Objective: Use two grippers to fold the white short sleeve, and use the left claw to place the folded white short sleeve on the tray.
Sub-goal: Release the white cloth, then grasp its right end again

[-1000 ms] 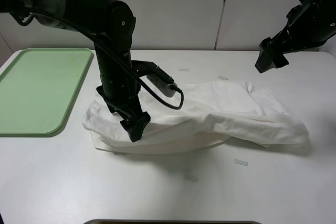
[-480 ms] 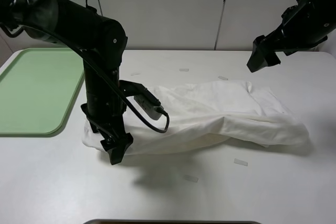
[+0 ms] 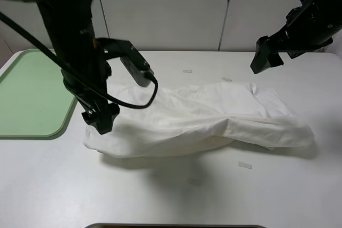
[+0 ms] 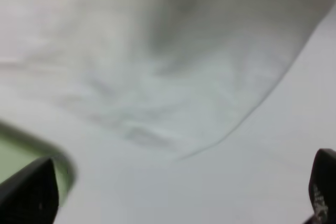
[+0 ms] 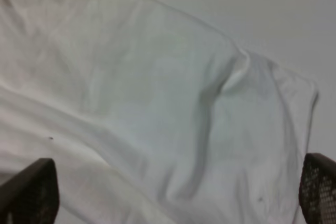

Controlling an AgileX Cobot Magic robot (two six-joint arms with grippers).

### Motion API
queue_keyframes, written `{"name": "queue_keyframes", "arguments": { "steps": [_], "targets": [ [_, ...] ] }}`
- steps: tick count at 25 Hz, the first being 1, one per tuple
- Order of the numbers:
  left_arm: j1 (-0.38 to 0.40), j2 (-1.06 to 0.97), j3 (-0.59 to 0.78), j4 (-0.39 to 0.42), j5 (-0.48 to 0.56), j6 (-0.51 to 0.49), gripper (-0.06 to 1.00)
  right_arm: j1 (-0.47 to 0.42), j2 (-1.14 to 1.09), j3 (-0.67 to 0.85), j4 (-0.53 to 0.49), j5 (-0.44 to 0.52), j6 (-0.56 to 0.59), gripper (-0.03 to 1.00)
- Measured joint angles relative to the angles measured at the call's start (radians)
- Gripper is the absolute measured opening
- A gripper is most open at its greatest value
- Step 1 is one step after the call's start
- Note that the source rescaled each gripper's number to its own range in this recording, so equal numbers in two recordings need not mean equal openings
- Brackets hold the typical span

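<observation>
At the far left, you are seeing the flat pale green rectangular plastic tray [image 3: 32, 94] lying on the white worktop [image 3: 160, 196]. Just right of the tray's near corner, your left arm's black end effector [image 3: 100, 120] is pointing down at the left end of the large plain white cotton T-shirt [image 3: 203, 116]. From the high camera you cannot tell whether it is touching the cloth. The left wrist camera is showing its two fingertips [image 4: 29, 195] standing wide apart with only bare worktop between them, so it is spread and gripping nothing. That picture is blurred, with the shirt's rounded edge lying ahead of the fingers and a sliver of green tray sitting by one of them.

The shirt is lying on the worktop, not on the tray. It is stretching as a long, wrinkled bundle from just beside the tray across the middle and out to the right. A small pale tape strip [image 3: 245, 165] is sitting on the worktop near the shirt's front edge.

At the right, your other black end effector [image 3: 262, 60] is hanging in the air behind the shirt's right end, well apart from it. The right wrist camera is looking down on creased cloth, and its fingertips [image 5: 26, 195] are spread wide, holding nothing.
</observation>
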Motion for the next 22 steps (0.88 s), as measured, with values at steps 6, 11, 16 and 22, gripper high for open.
{"name": "queue_keyframes", "arguments": {
  "steps": [6, 11, 16, 22],
  "targets": [
    [0.009, -0.206, 0.000, 0.089, -0.007, -0.104, 0.95, 0.000, 0.000, 0.000, 0.009, 0.039, 0.074, 1.00],
    [0.099, -0.418, 0.000, 0.092, -0.030, -0.199, 0.95, 0.000, 0.000, 0.000, 0.042, 0.069, 0.111, 1.00],
    [0.188, -0.609, 0.003, 0.098, -0.038, -0.215, 0.95, 0.000, 0.000, 0.000, 0.058, 0.072, 0.114, 1.00],
    [0.217, -0.835, 0.117, 0.097, -0.040, -0.231, 0.95, 0.000, 0.000, 0.000, 0.059, 0.080, 0.114, 1.00]
  ]
}}
